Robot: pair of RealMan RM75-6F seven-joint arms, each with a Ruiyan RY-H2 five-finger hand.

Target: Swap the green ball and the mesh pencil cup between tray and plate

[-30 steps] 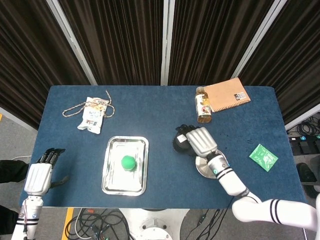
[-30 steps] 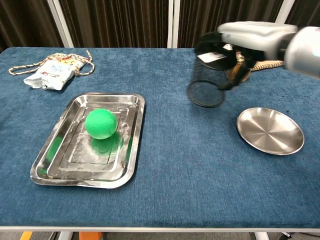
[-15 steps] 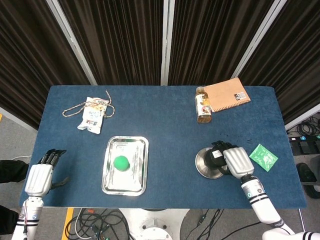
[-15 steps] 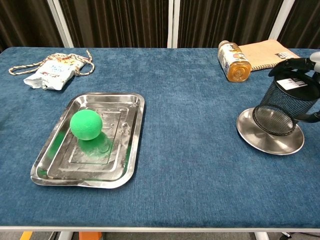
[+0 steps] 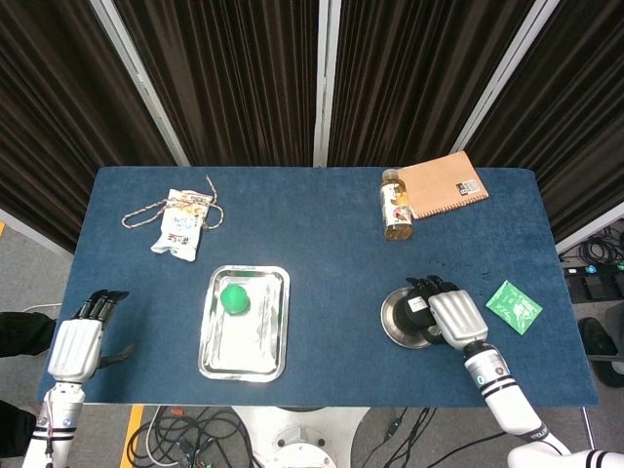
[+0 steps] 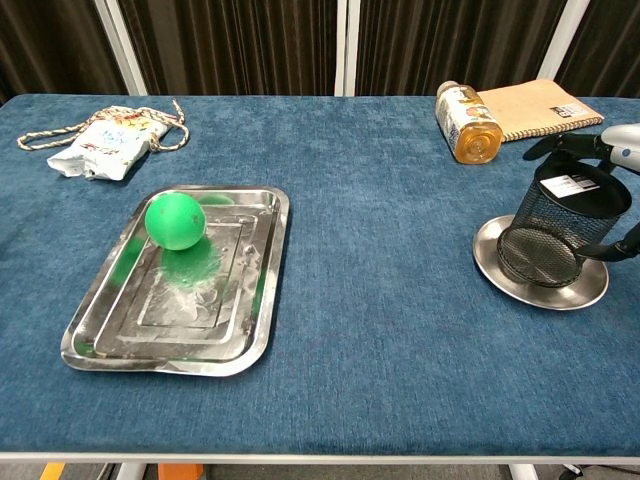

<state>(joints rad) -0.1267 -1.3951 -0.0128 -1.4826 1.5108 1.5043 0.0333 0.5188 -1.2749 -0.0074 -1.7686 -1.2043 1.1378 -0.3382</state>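
Observation:
The green ball (image 5: 233, 298) (image 6: 175, 220) lies in the far left corner of the steel tray (image 5: 249, 356) (image 6: 170, 320). The black mesh pencil cup (image 5: 421, 310) (image 6: 562, 228) stands on the round steel plate (image 5: 389, 322) (image 6: 540, 290) at the right, tilted slightly toward me. My right hand (image 5: 455, 317) (image 6: 622, 146) wraps around the cup from its right side and grips it. My left hand (image 5: 76, 343) hangs off the table's front left corner, holding nothing, and the chest view does not show it.
A snack packet with a cord (image 5: 178, 221) (image 6: 100, 140) lies at the far left. A bottle on its side (image 5: 395, 205) (image 6: 466, 122) and a brown notebook (image 5: 444, 183) (image 6: 535, 105) sit at the far right. A green sachet (image 5: 514, 305) lies right of the plate.
My right hand carried the cup from mid-table to the right and down onto the plate. The ball rolled toward the tray's far left corner. The left hand stayed still.

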